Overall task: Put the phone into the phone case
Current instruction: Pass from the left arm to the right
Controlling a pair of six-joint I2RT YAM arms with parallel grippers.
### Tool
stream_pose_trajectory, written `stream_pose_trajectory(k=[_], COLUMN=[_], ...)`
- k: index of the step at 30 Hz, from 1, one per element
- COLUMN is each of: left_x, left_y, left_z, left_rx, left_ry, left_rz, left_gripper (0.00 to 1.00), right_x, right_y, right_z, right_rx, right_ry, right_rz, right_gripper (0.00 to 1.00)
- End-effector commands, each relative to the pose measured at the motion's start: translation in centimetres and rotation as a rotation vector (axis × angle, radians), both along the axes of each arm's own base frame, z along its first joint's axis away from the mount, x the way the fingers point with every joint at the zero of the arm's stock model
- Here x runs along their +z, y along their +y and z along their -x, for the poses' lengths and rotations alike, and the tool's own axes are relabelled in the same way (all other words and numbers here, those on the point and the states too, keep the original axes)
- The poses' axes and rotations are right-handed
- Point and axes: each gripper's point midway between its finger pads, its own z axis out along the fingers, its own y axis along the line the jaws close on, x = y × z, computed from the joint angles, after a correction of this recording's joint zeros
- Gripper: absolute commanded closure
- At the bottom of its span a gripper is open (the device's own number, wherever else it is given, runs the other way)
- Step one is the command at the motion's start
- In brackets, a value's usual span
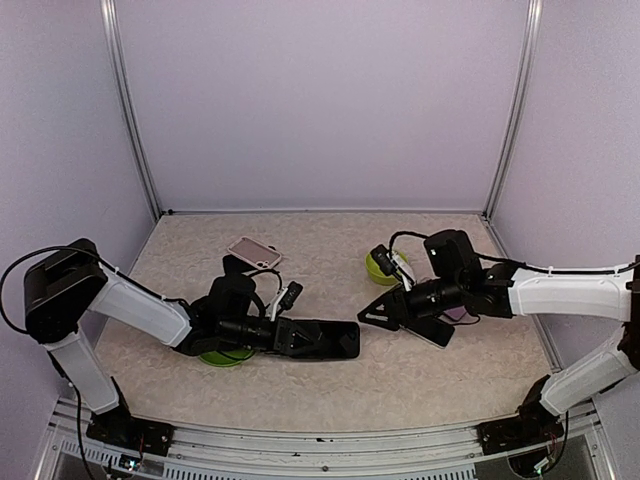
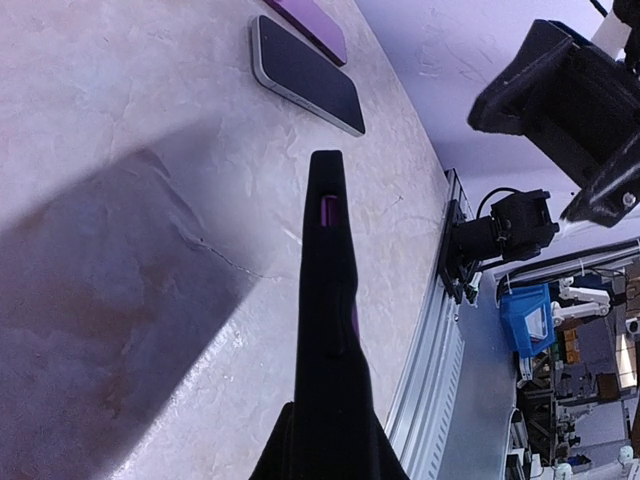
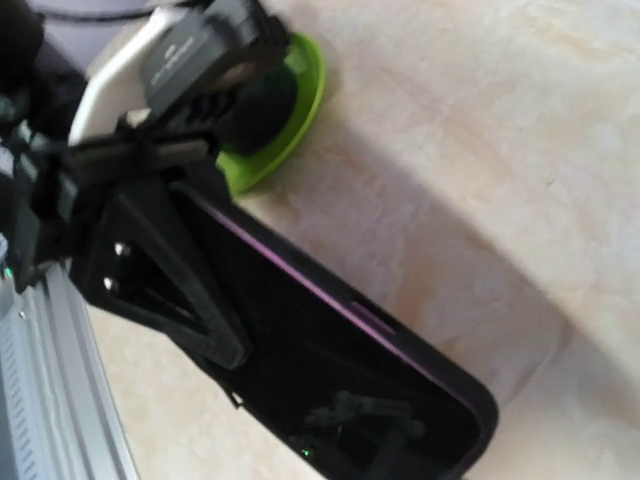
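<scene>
Left gripper (image 1: 296, 338) is clamping one short end of the black phone case (image 1: 330, 340), jaws closed on it, holding it out roughly level and low over the tabletop (image 1: 420, 390); a purple strip is showing in the side slot and along the rim; that is the phone seated inside.

Right gripper (image 1: 376, 314) is hovering just beside the case's free end, jaws parted, gripping nothing.

Another phone (image 1: 432, 330) is lying flat on the tabletop, dark screen up, beneath the right wrist, apart from the case.

Handling, judged: the phone on the tabletop is looking stiff, dense and glass-slick; lying flat, it is offering only its thin long edges, so pinching across those near mid-length seems safest, keeping off the screen. The case is likely light and slightly springy; held by one end, it may be twisting under any pressing load.

Count: one black case; two dark-screened phones, one in the case and one on the tabletop; one purple slab (image 2: 315, 30) just beside it; one pink slab (image 1: 255, 252) at rear left; two green discs (image 1: 376, 268), one behind the right gripper, one under the left forearm.
</scene>
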Motion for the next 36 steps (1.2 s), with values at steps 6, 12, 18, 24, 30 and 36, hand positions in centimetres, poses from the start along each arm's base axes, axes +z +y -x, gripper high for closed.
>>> stream_pose_trajectory(k=[6, 12, 18, 24, 30, 36], left_x=[4.0, 4.8, 5.4, 5.8, 6.0, 6.2], left_y=[-1.5, -1.6, -1.5, -1.4, -1.7, -2.1], left_z=[0.3, 0.8, 1.3, 1.3, 1.5, 1.6], left_rx=[-0.110, -0.148, -0.169, -0.172, -0.180, -0.184], left_ry=[-0.095, -0.108, -0.120, -0.127, -0.130, -0.134], left_rz=[0.096, 0.103, 0.113, 0.112, 0.110, 0.111], left_gripper=[1.00, 1.00, 1.00, 1.00, 1.00, 1.00], right_x=[-1.1, -1.7, -0.9, -1.0, -1.1, -1.5], right_y=[2.4, 3.5, 4.0, 4.5, 5.5, 6.7], right_z=[2.8, 4.0, 3.8, 3.8, 4.3, 4.8], right_rx=[0.139, 0.205, 0.173, 0.181, 0.216, 0.253], right_ry=[-0.362, -0.606, -0.751, -0.814, -0.820, -0.824], right_rz=[0.215, 0.339, 0.403, 0.448, 0.447, 0.453], right_gripper=[0.19, 0.00, 0.00, 0.00, 0.00, 0.00])
